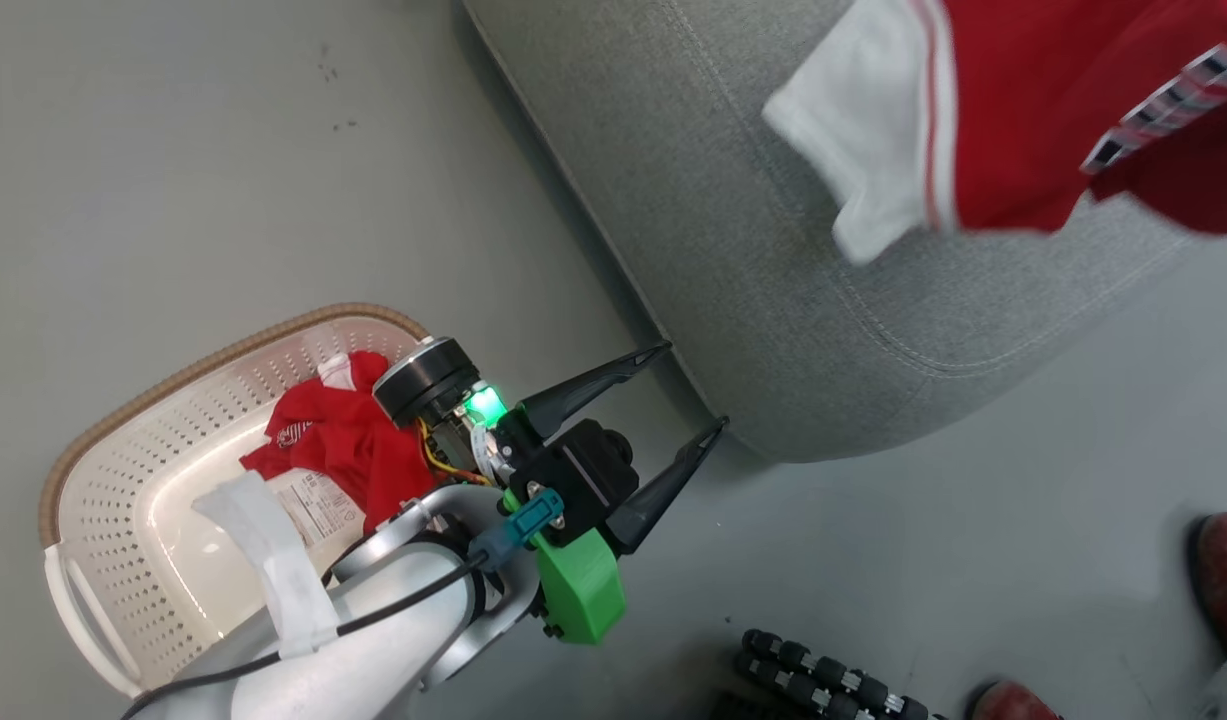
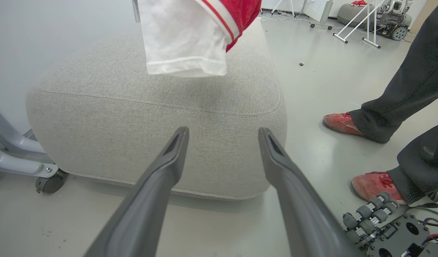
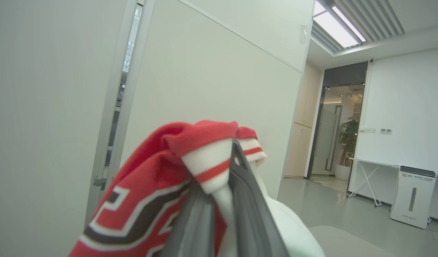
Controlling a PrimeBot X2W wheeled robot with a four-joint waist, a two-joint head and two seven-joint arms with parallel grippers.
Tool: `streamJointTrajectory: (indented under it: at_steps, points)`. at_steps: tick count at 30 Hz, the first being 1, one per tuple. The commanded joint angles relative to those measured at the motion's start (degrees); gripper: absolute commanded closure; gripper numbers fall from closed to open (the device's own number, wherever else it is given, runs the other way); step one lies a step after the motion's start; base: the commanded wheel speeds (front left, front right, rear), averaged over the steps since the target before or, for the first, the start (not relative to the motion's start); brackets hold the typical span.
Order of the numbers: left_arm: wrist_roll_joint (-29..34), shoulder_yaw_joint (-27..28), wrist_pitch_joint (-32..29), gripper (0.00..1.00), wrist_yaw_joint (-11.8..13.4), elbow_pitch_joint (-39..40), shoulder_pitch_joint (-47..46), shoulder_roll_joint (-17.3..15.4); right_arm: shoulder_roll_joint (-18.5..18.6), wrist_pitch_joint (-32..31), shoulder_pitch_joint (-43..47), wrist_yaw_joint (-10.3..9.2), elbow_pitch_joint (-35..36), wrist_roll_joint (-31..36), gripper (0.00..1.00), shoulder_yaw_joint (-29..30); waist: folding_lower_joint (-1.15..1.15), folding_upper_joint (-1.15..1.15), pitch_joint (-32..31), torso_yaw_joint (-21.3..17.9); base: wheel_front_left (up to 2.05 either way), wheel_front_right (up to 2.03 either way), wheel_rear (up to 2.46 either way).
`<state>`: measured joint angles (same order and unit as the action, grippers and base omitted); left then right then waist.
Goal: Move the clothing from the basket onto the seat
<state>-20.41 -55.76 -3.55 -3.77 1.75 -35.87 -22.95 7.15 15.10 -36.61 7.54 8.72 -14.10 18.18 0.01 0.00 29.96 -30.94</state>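
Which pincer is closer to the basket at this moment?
Left. The left pincer is open just beside the basket. The right pincer is shut on the jersey, which hangs over the seat, away from the basket.

Head camera looks down, left wrist level; both share the seat (image 1: 733,250).
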Motion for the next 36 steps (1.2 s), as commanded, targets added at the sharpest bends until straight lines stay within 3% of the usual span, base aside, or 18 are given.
streamJointTrajectory:
  at_steps: [1,6,10,15,19,20,21,22,23,24,31,36]
  points:
    - [0.74,0.03,-0.45,0.0,-0.28,0.67,-1.41,-0.79,1.9,0.09,-3.44,-0.1,-1.01,0.4,1.0,2.42,-0.01,0.0,4.49,3.79,0.0,0.0,0.0]
    - [1.86,-0.24,-1.26,0.0,-0.55,2.43,-4.13,-0.16,9.09,0.06,-11.51,-0.1,-5.09,1.26,1.0,9.42,-0.01,0.0,9.14,9.03,0.0,0.0,0.0]
    - [2.39,-0.02,-0.84,0.0,-0.62,2.88,-6.29,0.45,11.9,0.06,-11.93,-0.1,-10.34,2.84,1.0,13.43,-0.01,0.0,12.7,12.99,0.0,0.0,0.0]
    - [2.94,0.4,0.55,0.0,-0.21,2.12,-7.68,1.01,12.21,0.06,-9.53,-0.09,-20.94,5.49,1.0,16.5,-0.01,0.0,15.63,16.7,0.0,0.0,0.0]
    - [2.86,0.74,2.41,0.0,0.62,1.14,-7.57,1.83,10.42,0.06,-7.99,-0.09,-28.15,7.83,1.0,20.65,-0.01,0.0,16.32,19.22,0.0,0.0,0.0]
    - [2.63,0.85,2.81,0.0,0.89,0.87,-7.33,1.98,10.08,0.06,-7.71,-0.09,-29.83,8.3,0.95,21.33,-0.01,0.0,16.33,19.75,0.0,0.0,0.0]
    - [2.49,0.92,3.08,0.0,1.0,0.61,-7.11,1.92,9.78,0.06,-7.7,-0.1,-31.01,8.43,0.84,21.75,-0.01,0.0,16.3,20.02,0.0,0.0,0.0]
    - [2.44,0.91,3.29,0.0,1.07,0.37,-6.88,1.95,9.51,0.06,-7.84,-0.09,-32.12,8.68,0.6,22.33,-0.01,0.0,16.23,20.29,0.0,0.0,0.0]
    - [2.32,0.9,3.54,0.0,1.17,0.19,-6.72,1.99,9.28,0.06,-7.98,-0.09,-32.84,8.84,0.05,22.63,-0.01,0.0,16.15,20.43,0.0,0.0,0.0]
    - [2.26,0.9,3.74,0.0,1.25,-0.06,-6.6,2.06,9.01,0.06,-8.11,-0.1,-33.4,9.2,0.0,22.9,-0.01,0.0,16.01,20.6,0.0,0.0,0.0]
    - [1.32,1.0,6.06,0.0,1.72,-2.11,-5.8,3.49,6.11,0.06,-4.76,-0.1,-31.75,10.54,0.0,22.88,-0.01,0.0,13.03,21.15,0.0,0.0,0.0]
    - [-0.01,1.63,9.4,0.0,2.94,-5.02,-3.62,4.76,1.63,0.06,2.31,-0.09,-27.58,11.47,0.0,19.76,-0.01,0.0,8.1,21.93,0.0,0.0,0.0]
